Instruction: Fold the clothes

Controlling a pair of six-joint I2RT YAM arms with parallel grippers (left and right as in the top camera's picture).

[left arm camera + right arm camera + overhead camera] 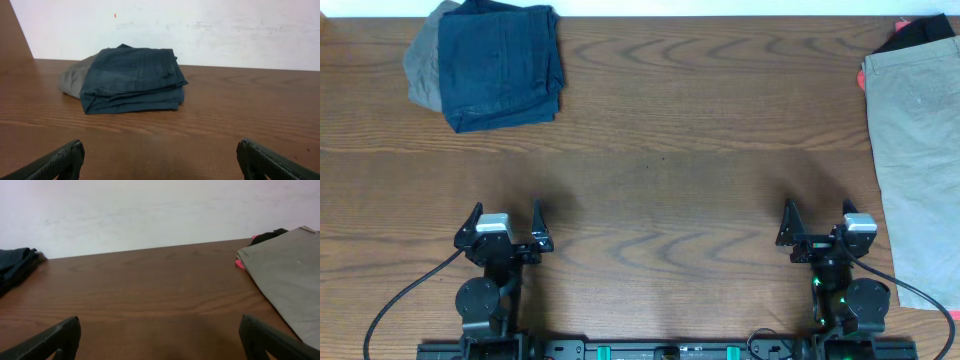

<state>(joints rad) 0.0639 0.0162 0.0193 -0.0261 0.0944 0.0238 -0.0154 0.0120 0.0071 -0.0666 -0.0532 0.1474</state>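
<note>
The left gripper (pixel 506 212) and right gripper (pixel 818 210) sit wide open and empty at six o'clock, while the shorts (pixel 915 150) lie at three o'clock, apparently unfolded, so all the folding is left to do.

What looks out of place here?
Nothing spilled or damaged. The shorts lie flat on the right side of the table, running out of view, with red and black cloth poking out beneath their far end.

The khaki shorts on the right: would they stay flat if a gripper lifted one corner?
The khaki shorts lie thin and flat like soft cloth, so they would likely droop. Being wider than the right gripper, the rest would probably drag across the table.
</note>
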